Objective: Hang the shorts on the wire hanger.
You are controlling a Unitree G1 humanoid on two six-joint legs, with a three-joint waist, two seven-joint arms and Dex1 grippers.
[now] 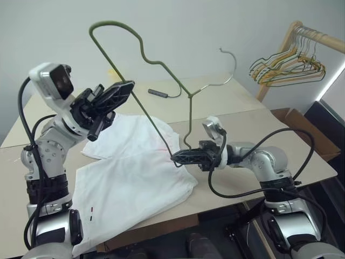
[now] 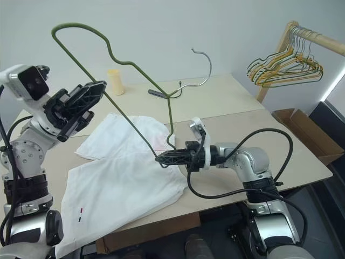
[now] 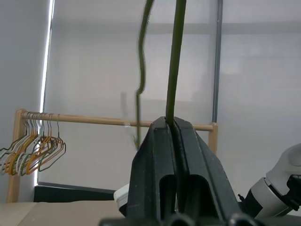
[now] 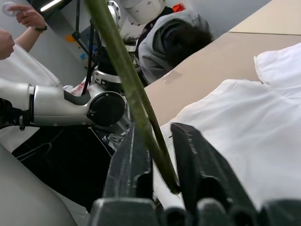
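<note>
One shorts (image 1: 135, 178), one wire hanger (image 1: 145, 59), one hanger bunch (image 1: 285, 67), one cup (image 2: 115, 82)

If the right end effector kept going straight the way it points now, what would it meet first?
Probably nothing on the table. The right end effector points level toward the robot's left, low over the table, shut on the wire hanger, with white fabric below its path; depth is uncertain.

desk (image 1: 280, 156): beige top, seam across
rack (image 1: 280, 51): wooden, beyond the desk's far right corner
coloured hangers (image 1: 288, 67): yellow/orange/green bunch on rack
cup (image 2: 116, 82): pale yellow, far edge
cardboard box (image 1: 307, 127): open, on floor
dark object (image 1: 158, 93): small, far side
</note>
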